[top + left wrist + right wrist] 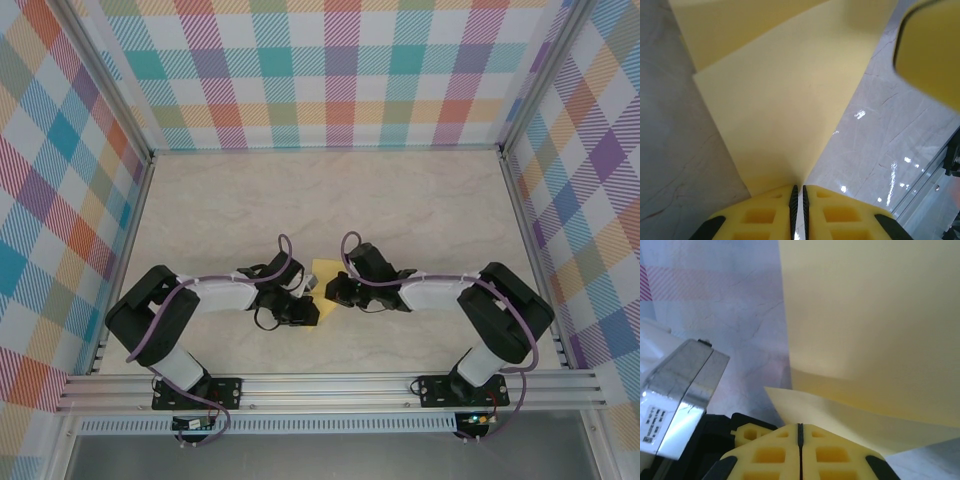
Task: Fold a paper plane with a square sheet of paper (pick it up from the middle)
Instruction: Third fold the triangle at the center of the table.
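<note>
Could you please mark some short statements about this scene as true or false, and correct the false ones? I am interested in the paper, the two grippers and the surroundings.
1. The yellow sheet of paper is between the two grippers. True.
2. The right gripper stands wide open. False: its fingers are shut on an edge of the sheet.
3. The left gripper pinches the sheet. True.
4. The table is dark wood. False: it is pale with a marble pattern.
5. The walls are plain white. False: they are checked in many colours.
</note>
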You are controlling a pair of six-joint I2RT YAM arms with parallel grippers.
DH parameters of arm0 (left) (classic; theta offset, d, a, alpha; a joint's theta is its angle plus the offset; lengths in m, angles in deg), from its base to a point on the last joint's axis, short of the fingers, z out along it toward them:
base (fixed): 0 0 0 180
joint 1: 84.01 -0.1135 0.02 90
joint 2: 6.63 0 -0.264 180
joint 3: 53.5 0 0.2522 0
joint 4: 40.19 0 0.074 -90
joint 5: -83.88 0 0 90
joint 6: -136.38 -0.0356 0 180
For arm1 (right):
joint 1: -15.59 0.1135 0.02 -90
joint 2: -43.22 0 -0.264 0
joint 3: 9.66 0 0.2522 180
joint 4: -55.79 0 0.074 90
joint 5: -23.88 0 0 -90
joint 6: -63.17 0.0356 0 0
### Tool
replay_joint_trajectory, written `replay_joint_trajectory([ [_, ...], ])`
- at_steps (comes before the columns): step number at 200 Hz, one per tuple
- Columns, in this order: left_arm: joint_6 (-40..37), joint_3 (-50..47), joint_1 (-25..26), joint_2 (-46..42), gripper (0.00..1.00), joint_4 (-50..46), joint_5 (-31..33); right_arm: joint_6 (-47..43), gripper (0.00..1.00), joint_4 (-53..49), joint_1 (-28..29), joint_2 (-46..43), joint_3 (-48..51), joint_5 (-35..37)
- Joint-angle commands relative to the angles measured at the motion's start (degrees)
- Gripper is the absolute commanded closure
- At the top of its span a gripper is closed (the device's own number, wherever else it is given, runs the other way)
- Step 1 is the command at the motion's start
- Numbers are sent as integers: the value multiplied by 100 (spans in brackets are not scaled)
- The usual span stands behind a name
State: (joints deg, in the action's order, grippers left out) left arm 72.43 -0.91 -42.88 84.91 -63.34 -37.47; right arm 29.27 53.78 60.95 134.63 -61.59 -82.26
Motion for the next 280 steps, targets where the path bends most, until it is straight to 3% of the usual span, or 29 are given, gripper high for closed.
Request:
replay_joint_trajectory([
  [1,-82,-177,46,-2,86,-169,203,255,96,403,108,207,-50,-82],
  [46,-143,-132,45,50,89,-230,283,506,98,855,210,640,150,-86],
  [83,-187,-186,40,88,100,-340,472,570,98,1016,184,787,492,281],
  [132,-234,-270,45,177,100,-381,620,164,96,1187,-268,322,985,542],
  [217,-355,-299,36,304,100,-357,459,-131,94,1413,-1264,-20,1204,-5],
  [234,-365,-284,31,285,100,-354,448,-291,92,676,-1206,-411,772,-124],
  [252,-364,-249,36,279,100,-353,446,-678,92,-606,-859,-634,10,231],
  [280,-334,-201,34,310,100,-292,424,-286,94,-47,-386,-346,-64,154],
])
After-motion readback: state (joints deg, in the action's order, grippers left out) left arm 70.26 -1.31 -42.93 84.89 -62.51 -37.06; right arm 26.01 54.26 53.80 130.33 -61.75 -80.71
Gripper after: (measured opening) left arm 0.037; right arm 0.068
